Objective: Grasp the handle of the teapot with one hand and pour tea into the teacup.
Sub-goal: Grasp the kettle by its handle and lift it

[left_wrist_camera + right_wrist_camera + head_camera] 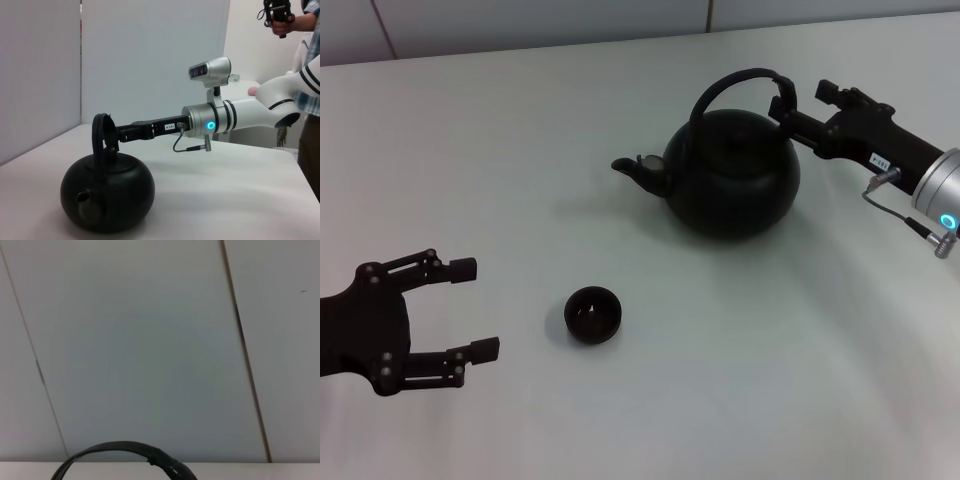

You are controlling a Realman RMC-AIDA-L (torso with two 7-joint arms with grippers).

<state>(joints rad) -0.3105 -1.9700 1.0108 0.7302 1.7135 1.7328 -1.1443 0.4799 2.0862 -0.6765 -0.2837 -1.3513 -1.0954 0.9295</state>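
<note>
The matte black teapot (730,175) stands on the white table, its spout (638,172) pointing toward my left side. My right gripper (786,108) reaches in from the right and is open at the thicker right side of the arched handle (735,80). The left wrist view shows the teapot (107,192), the handle (100,132) and the right gripper (116,135) at it. The right wrist view shows only the handle's arc (120,447). The small black teacup (592,313) sits in front of the teapot, nearer me. My left gripper (475,308) is open and empty, left of the teacup.
The white table (740,380) runs to a pale wall at the back. A person (305,75) holding a controller stands beyond the table's far side in the left wrist view.
</note>
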